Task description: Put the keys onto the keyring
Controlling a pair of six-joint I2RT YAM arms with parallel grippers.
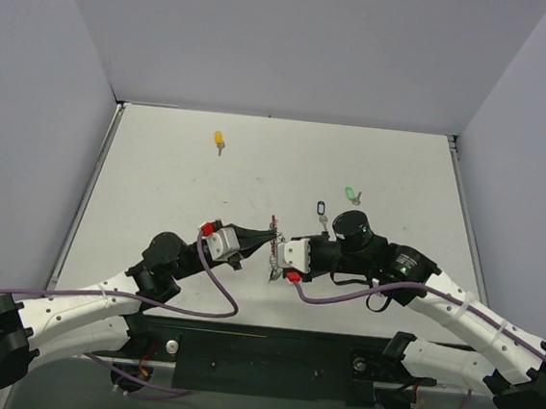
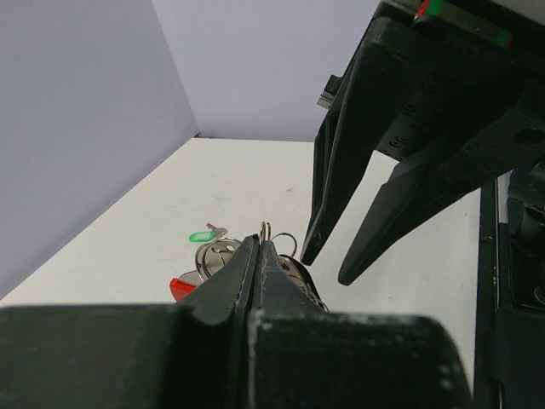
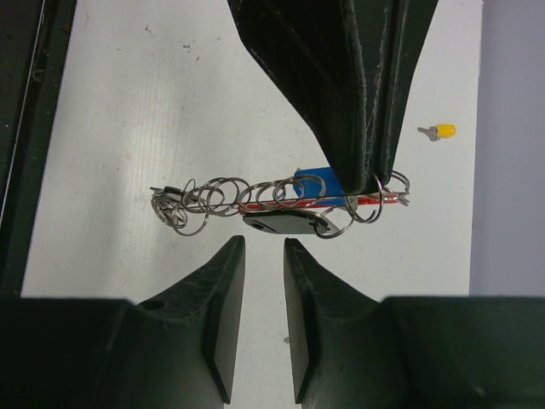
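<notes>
The left gripper [image 3: 372, 166] has its two fingers pressed tight together, pinching one end of the keyring [image 3: 294, 204]. The keyring is a thin red loop with lots of little silver rings on it, and it sits between the two grippers. A blue key [image 3: 311, 181] and a black key [image 3: 281, 224] sit right against the loop. The right gripper [image 3: 261, 247] has its fingers a little apart, just beside the black key. A yellow key [image 3: 441, 131] and a green key [image 1: 350, 194] lie on the white table [image 1: 160, 174], well apart from the keyring.

A small black-outlined tag [image 1: 321, 207] lies on the white table [image 1: 160, 174].
</notes>
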